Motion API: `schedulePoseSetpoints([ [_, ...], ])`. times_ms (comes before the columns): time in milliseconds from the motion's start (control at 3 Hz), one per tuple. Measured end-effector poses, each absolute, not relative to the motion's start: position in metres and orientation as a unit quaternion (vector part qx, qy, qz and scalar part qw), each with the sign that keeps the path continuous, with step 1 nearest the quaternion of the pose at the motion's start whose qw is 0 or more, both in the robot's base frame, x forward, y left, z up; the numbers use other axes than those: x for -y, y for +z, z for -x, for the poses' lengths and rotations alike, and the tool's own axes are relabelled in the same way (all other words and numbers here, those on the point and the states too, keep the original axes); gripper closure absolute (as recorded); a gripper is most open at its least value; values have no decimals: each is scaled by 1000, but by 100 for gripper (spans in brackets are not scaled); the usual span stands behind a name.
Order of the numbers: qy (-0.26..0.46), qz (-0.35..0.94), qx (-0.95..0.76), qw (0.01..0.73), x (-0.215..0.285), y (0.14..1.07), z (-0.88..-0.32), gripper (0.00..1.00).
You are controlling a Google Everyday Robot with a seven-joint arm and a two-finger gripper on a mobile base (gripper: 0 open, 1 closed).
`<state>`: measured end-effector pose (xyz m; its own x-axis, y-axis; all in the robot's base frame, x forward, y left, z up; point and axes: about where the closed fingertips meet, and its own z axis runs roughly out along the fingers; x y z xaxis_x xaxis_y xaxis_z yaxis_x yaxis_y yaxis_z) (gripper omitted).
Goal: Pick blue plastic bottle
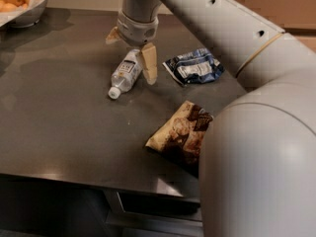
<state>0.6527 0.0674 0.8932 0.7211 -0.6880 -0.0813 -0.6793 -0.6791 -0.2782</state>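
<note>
The blue plastic bottle (pixel 124 76) lies on its side on the dark grey table (pixel 54 117), its white cap pointing toward the front left. My gripper (pixel 131 50) hangs just over the bottle's far end and is open. One tan finger (pixel 149 63) comes down on the bottle's right side. The other finger (pixel 113 35) is out to the left and further back. The bottle's far end is partly hidden behind the gripper.
A crumpled blue-and-white wrapper (pixel 194 65) lies right of the bottle. A brown chip bag (pixel 179 135) lies near the table's front edge, partly hidden by my arm. A white bowl of oranges (pixel 22 4) stands at the back left corner.
</note>
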Motion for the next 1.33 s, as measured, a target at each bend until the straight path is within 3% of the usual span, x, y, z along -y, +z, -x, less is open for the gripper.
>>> schedulePoseSetpoints([
  [1333, -71, 971, -219, 58, -100, 847, -656, 0],
])
